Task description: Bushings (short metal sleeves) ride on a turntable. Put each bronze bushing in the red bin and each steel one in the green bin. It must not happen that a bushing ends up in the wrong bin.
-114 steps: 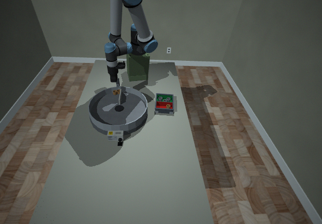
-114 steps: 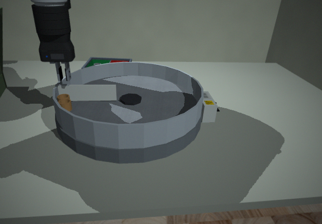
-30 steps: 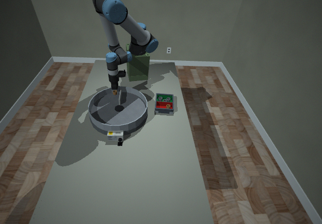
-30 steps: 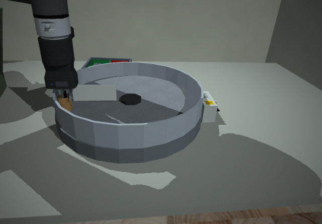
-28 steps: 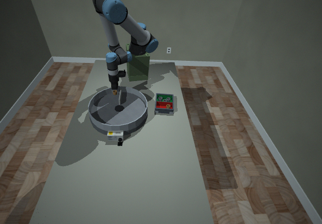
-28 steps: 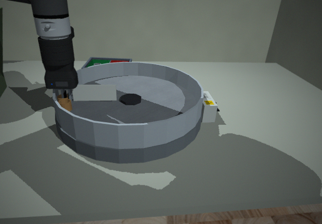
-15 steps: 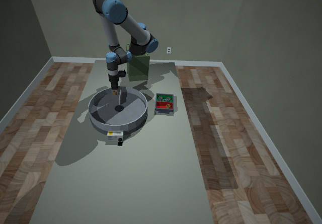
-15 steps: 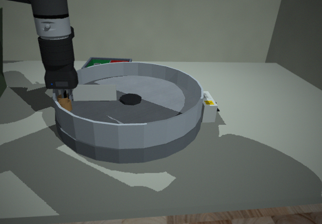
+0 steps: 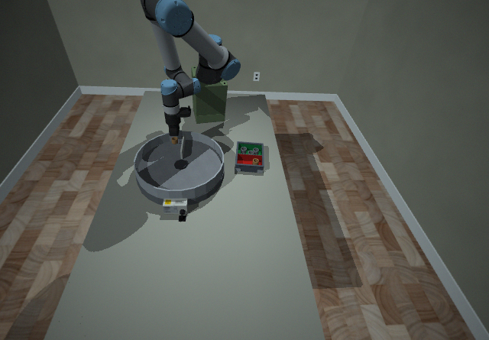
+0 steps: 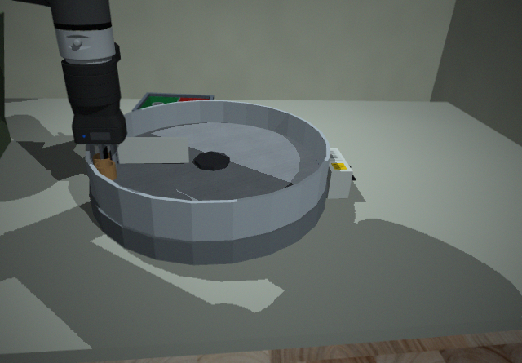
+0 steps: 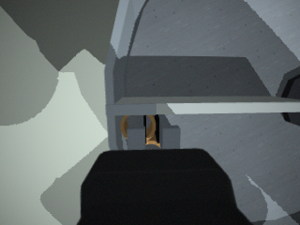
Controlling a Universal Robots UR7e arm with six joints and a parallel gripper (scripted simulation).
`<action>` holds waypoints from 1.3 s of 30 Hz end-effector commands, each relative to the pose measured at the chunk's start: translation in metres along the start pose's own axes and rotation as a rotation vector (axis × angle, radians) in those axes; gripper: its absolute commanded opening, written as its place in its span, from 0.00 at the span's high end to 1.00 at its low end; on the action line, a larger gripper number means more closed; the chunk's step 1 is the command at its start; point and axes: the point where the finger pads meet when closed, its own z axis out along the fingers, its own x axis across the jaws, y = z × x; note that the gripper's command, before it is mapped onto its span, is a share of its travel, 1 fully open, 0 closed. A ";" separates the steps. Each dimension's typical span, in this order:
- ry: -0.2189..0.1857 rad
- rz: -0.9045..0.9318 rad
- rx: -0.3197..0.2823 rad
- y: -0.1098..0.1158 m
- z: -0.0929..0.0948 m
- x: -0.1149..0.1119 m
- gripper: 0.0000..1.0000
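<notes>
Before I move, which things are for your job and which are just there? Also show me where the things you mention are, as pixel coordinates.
For the job:
- gripper (image 9: 173,136) (image 10: 104,153) (image 11: 150,120)
- turntable (image 9: 177,195) (image 10: 214,219) (image 11: 211,42)
- bronze bushings (image 9: 174,140) (image 10: 108,170) (image 11: 124,126)
- steel bushings (image 9: 255,150) (image 10: 157,104)
- red bin (image 9: 243,159) (image 10: 193,99)
- green bin (image 9: 248,146) (image 10: 168,99)

Probably just there:
- white box with a yellow label (image 9: 175,208) (image 10: 339,183)
- small black thing beside it (image 9: 182,216) (image 10: 353,178)
- wall socket (image 9: 256,76)

- The gripper is closed on bronze-coloured metal, one finger overlapping a round bronze sleeve.
- A pale upright panel stands just beside them.
- The grey turntable's wall is near the sleeve.
- A dark hub shows partly.
</notes>
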 end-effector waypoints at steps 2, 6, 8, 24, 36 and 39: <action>0.000 0.000 -0.001 0.000 0.000 0.000 1.00; 0.000 0.000 -0.001 0.000 0.000 0.000 1.00; 0.001 0.000 -0.001 0.000 0.000 0.000 1.00; 0.001 0.000 -0.001 0.000 -0.001 0.000 1.00; -0.001 0.000 -0.001 0.000 -0.005 0.000 1.00; -0.001 0.000 -0.001 0.000 -0.006 0.000 1.00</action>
